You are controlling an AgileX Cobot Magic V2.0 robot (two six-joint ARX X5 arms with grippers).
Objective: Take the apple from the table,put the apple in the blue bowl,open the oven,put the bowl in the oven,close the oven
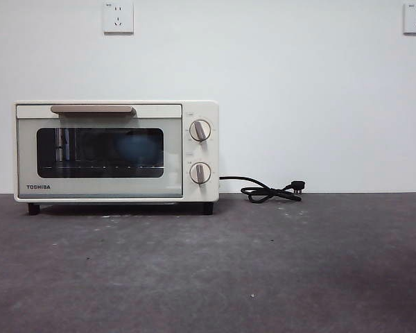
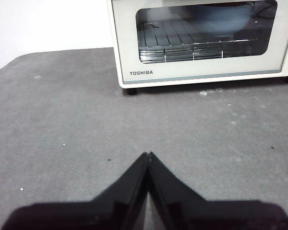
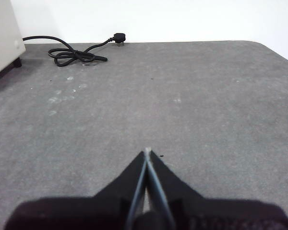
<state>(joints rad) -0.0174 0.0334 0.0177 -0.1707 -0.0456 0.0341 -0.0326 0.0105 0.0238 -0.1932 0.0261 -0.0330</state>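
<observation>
**Oven shut with the bowl inside, both claws idle over the desk**

A cream-white Toshiba oven (image 1: 116, 151) stands on a dark grey desk (image 1: 263, 270) against a white wall. Its dark glass door is closed, with the beige bar handle (image 1: 92, 109) across the top and two round knobs (image 1: 200, 130) beside the door. Through the glass, the blue bowl (image 2: 224, 19) sits on the wire rack (image 2: 182, 43) inside, seen only as a hazy blue shape. The apple cannot be made out through the door.

The left claw (image 2: 148, 155) has its two black jaws pressed together and holds nothing. It hangs above bare desk, with the oven door ahead of it and well apart.

The right claw (image 3: 147, 152) is likewise closed and empty. The oven's black cord (image 3: 74, 53) lies coiled far ahead of it, near the wall, with the plug at its end.
</observation>
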